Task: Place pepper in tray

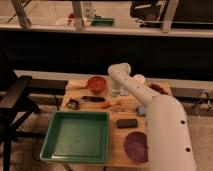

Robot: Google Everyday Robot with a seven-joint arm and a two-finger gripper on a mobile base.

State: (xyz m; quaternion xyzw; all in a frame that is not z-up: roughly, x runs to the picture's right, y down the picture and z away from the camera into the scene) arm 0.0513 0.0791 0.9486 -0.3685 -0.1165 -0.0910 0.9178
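The pepper (pixel 107 105), slim and orange-red, lies on the wooden table (pixel 116 134) just past the tray's far right corner. My white arm reaches in from the lower right, bends at an elbow above the table and comes down so that the gripper (pixel 116 102) sits at the pepper's middle, shut on it. The pepper still rests on the table. The green tray (pixel 77 137) stands at the near left of the table with nothing in it.
A red-orange bowl (pixel 96 84) is at the back, with a dark utensil (pixel 92 98) and a small object (pixel 73 103) in front of it. A black block (pixel 127 123) and a purple bowl (pixel 136 146) lie right of the tray. A black chair (pixel 15 100) stands left.
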